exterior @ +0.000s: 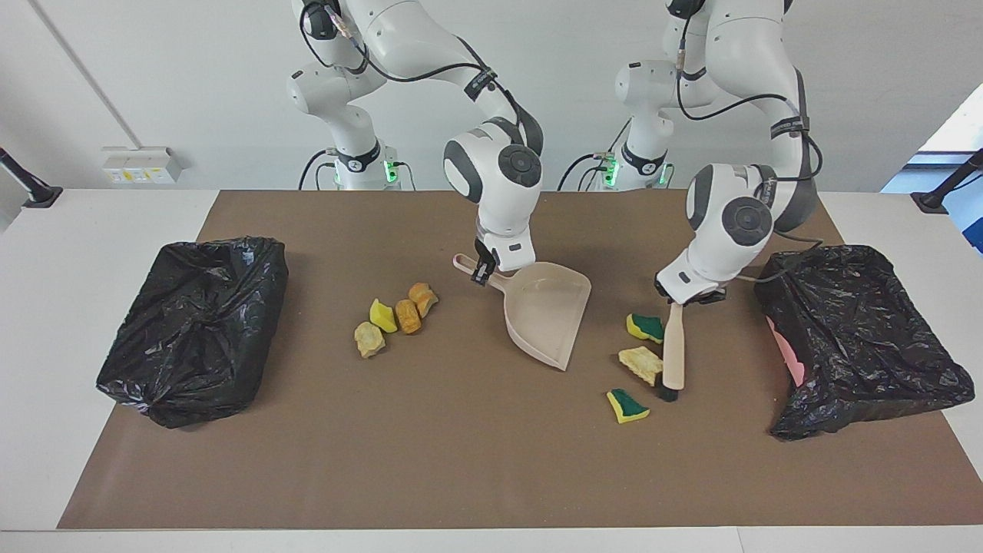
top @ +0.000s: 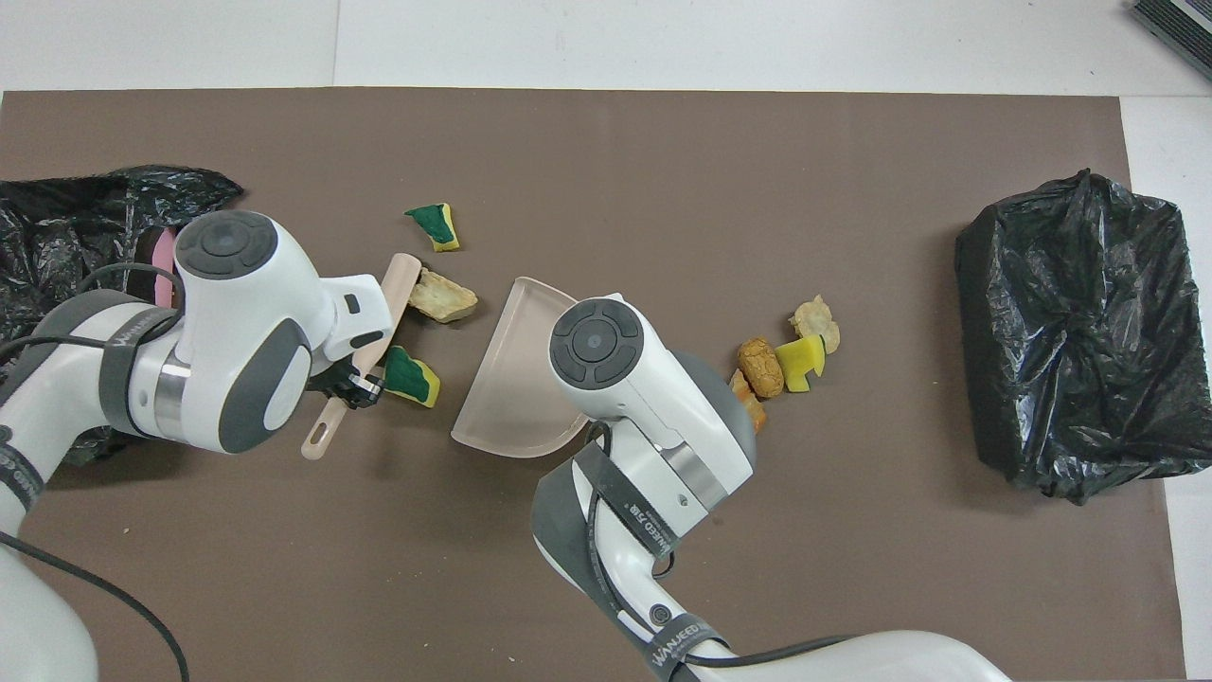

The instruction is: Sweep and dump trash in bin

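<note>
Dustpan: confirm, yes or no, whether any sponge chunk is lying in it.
No. The dustpan shows a bare tray, and all the sponge chunks lie on the mat beside it.

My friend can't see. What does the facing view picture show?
The left gripper holds a brush against sponge chunks, beside a dustpan held by the right gripper. More chunks lie between the dustpan and a black bag.

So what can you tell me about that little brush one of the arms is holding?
The brush is a small hand brush, beige and plastic-looking, with dark bristles at its end farther from the robots and a hanging hole in the handle tip. The left gripper is shut on its handle; its head is down at the brown mat. It lies against a beige sponge chunk and a green-topped sponge chunk, between the dustpan and an open bin bag.
</note>
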{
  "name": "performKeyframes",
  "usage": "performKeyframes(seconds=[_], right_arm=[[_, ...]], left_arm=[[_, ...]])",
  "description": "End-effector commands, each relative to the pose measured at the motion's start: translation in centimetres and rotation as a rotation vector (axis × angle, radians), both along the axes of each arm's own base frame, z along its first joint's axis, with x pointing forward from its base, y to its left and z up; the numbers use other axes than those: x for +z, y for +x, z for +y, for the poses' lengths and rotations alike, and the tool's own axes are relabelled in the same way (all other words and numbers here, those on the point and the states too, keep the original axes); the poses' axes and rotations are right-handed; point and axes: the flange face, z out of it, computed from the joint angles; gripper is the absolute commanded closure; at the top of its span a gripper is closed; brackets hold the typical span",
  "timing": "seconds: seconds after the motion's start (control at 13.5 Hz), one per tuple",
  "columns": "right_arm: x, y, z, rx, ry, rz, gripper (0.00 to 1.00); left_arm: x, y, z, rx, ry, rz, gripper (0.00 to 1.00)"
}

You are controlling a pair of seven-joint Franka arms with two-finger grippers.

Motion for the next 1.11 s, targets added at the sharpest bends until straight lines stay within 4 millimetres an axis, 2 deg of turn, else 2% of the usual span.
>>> performKeyframes(seconds=[0.0,0.15,0.22,0.37,0.45,0.67,0.89,1.04], right_arm=[[-0.1,0.0,-0.3,-0.016,-0.006,-0.025,1.00],[-0.1,0.0,-0.3,-0.016,-0.006,-0.025,1.00],[-0.1,0.0,-0.3,-0.016,-0.006,-0.025,1.00],[-0.1,0.0,-0.3,-0.014,-0.005,-0.026,1.00],[-0.1,0.0,-0.3,-0.013,-0.005,-0.026,1.00],[-0.1,0.0,-0.3,-0.014,-0.005,-0.026,1.00],[-0.1,0.0,-0.3,-0.014,-0.004,-0.027,1.00],[-0.1,0.0,-0.3,-0.016,-0.004,-0.028,1.00]], left_arm=[[2.3,-2.1,-2.6,-0.034,-0.012,-0.017,1.00],[4.6,-0.4,-2.1,-0.022,-0.035,-0.055,1.00],[5.2,0.8,-0.8,-0.005,-0.033,-0.069,1.00],[5.3,3.2,2.9,0.067,-0.021,-0.058,1.00],[5.6,5.1,5.2,0.098,-0.007,-0.084,1.00],[6.3,10.9,10.4,0.025,0.030,-0.144,1.00],[5.2,15.7,14.7,-0.025,0.092,-0.186,1.00],[5.2,18.8,16.0,-0.077,0.083,-0.220,1.00]])
